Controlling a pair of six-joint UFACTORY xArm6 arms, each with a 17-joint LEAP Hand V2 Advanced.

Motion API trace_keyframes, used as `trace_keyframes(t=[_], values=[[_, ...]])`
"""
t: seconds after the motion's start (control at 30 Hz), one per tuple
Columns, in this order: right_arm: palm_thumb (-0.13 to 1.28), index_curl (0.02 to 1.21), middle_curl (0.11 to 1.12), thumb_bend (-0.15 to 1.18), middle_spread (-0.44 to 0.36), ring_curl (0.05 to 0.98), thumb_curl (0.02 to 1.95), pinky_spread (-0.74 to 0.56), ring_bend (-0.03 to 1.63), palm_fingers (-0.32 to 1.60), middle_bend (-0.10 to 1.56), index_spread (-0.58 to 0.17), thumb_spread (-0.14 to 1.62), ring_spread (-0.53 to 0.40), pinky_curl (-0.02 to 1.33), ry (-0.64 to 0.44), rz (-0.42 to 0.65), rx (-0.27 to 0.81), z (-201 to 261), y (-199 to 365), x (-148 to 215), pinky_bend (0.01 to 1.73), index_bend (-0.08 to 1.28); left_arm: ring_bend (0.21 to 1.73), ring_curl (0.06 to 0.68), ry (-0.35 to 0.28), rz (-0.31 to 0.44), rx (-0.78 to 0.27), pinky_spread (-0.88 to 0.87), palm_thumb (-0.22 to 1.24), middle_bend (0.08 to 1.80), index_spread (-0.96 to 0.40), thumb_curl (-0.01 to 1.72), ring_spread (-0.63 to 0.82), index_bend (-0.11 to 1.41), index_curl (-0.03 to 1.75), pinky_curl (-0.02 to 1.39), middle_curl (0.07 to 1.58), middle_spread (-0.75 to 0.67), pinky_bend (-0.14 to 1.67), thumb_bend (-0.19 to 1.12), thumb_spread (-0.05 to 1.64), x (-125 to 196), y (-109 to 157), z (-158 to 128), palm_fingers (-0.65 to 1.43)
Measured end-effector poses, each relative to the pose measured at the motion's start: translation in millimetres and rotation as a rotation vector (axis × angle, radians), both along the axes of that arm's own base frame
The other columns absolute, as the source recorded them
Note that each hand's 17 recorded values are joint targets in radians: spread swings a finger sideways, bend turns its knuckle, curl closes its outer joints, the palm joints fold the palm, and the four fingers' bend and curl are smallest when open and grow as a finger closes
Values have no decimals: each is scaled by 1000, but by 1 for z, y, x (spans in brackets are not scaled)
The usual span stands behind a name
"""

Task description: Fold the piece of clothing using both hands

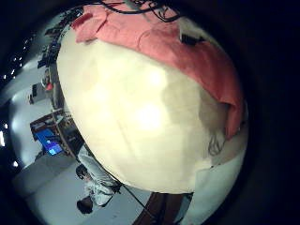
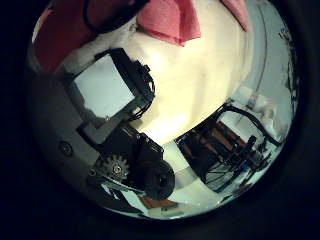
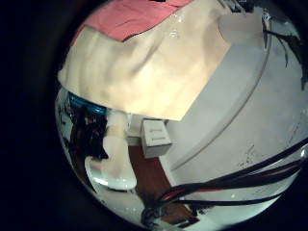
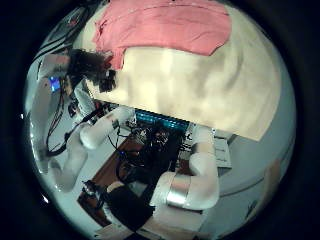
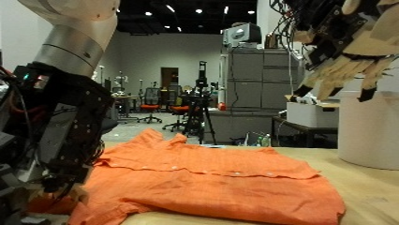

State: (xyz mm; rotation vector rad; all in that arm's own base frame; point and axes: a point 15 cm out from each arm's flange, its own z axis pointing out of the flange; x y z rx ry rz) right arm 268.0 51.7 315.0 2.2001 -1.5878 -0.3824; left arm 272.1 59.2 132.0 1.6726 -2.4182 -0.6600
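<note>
An orange shirt (image 5: 212,178) lies spread across the near part of the pale bench (image 5: 368,183), rumpled, its front edge hanging close to the bench's near rim. In the outside view the left hand (image 5: 65,155) is down at the shirt's 8 o'clock corner, its dark fingertips (image 5: 78,192) on or right at the cloth there. Whether they are pinching the fabric or only resting on it, I cannot tell. The right thumb side palm view shows the same: the shirt (image 4: 170,30) flat on the bench, with the left hand (image 4: 95,62) at one end of it.

Farther back and high up, at the shirt's 2 o'clock, the right hand (image 5: 343,56) hangs well clear of the cloth, its fingers loose and spread, holding nothing.
</note>
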Motion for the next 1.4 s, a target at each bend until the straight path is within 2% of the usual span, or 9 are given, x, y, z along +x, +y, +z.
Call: trace_keyframes(t=[0.13,0.23,0.47,0.57,0.67,0.83,1.0,1.23,1.4], values=[[49,294,310,-17,54,261,227,300,277,124,197,-344,1132,205,308,-1,2,-3,-4,0,1,317,158,1076,480,1,-1,-13,-727,865,799,-507,499,-529,301,682,449,747,-531,690,-9,920,-2,-2,14,1031],[107,284,314,-4,43,269,239,276,317,161,199,-335,1137,183,308,-2,7,-8,-21,-1,1,321,147,1110,500,-6,-2,-30,-745,860,803,-547,520,-518,324,756,466,785,-551,713,-20,915,-4,-8,23,1027],[249,260,335,-12,3,296,267,140,430,262,232,-309,1090,57,308,-35,42,4,-74,5,2,329,140,1153,526,-23,-4,-59,-759,848,830,-608,558,-507,350,925,503,870,-581,742,-21,916,-5,-19,31,979],[288,261,345,-15,-16,304,276,84,469,313,257,-295,1058,9,304,-68,98,19,-117,16,-4,324,153,1175,534,-17,-4,-59,-762,842,835,-625,570,-504,344,988,516,899,-590,752,-21,917,-8,-22,33,963],[344,264,359,-13,-40,310,290,38,498,351,290,-291,1024,-33,300,-72,122,25,-140,20,-14,317,158,1191,540,-11,-11,-58,-761,840,839,-638,583,-501,335,1046,530,925,-597,762,-20,914,-10,-25,33,948],[385,273,369,-22,-55,312,297,0,514,347,302,-288,1007,-65,298,-55,116,16,-149,19,-15,321,164,1210,545,-12,-7,-62,-757,838,841,-653,598,-496,317,1129,550,960,-605,774,-21,915,-12,-27,37,930],[470,282,379,-10,-62,308,312,-19,523,370,323,-284,1005,-89,290,-117,130,11,-157,20,4,317,172,1226,548,-17,-5,-64,-757,835,842,-662,610,-489,296,1197,562,987,-612,773,-20,912,-15,-27,44,916],[588,296,395,-6,-91,308,329,-49,549,433,358,-286,1001,-127,277,-125,109,-3,-167,18,10,310,174,1233,545,-31,-6,-63,-758,839,842,-665,620,-486,267,1272,577,1018,-621,773,-20,921,-18,-29,52,909],[651,303,403,-17,-113,317,340,-90,590,463,367,-295,984,-164,275,-108,130,-98,-181,-1,16,330,171,1236,542,-38,-4,-63,-759,835,835,-665,624,-485,250,1315,585,1034,-625,770,-21,917,-20,-29,56,908]])
